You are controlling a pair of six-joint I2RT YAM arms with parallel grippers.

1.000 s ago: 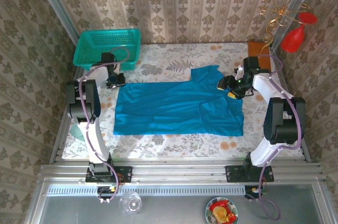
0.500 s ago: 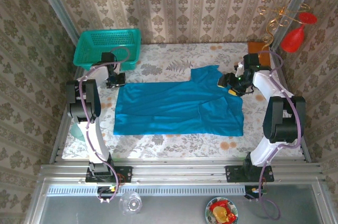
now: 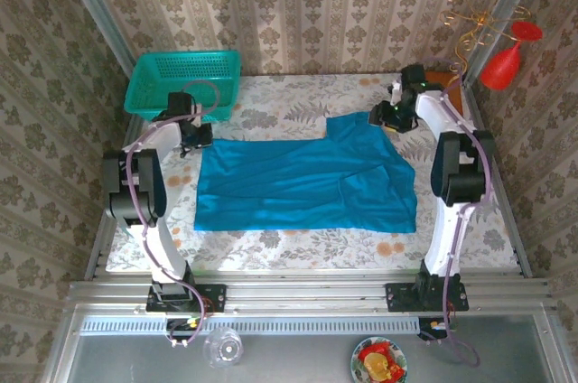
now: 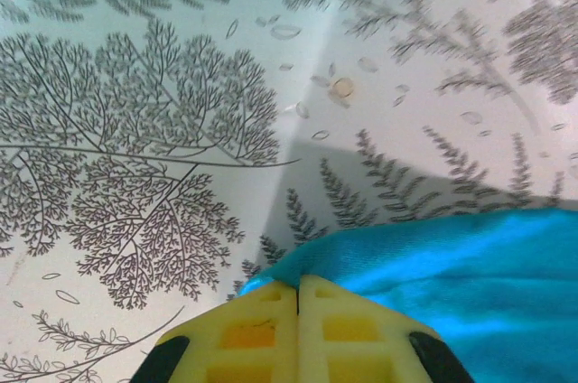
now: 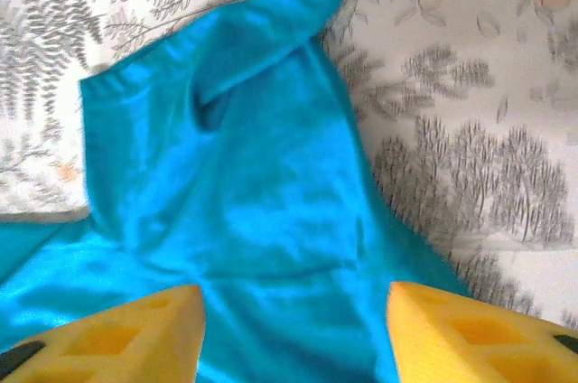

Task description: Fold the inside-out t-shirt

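Two arms: one works at each far corner of the shirt (image 3: 307, 180).
Shirt: it lies spread flat on the counter (image 3: 271, 103), with one sleeve pointing to the far right and the far-left corner near the basket (image 3: 183, 79).
Step in hand: as a judgement, securing both far corners so that the far edge can be carried toward the near edge for a first fold.
Left jaws: fully closed. In the left wrist view the shirt's corner rises to the yellow fingertips (image 4: 262, 329) and appears nipped between them.
Right jaws: roughly half open, poised over the sleeve with a fingertip (image 5: 126, 329) on either side of it. Nothing is gripped, and contact with the cloth cannot be told.
Doing it well: the right jaws should come down onto the sleeve and close on both layers of cloth before either arm lifts. Both corners should then rise together and level, keeping the far edge taut.
Risk: thin cloth may slip from a shallow pinch, and an uneven lift may drag the shirt askew across the counter.
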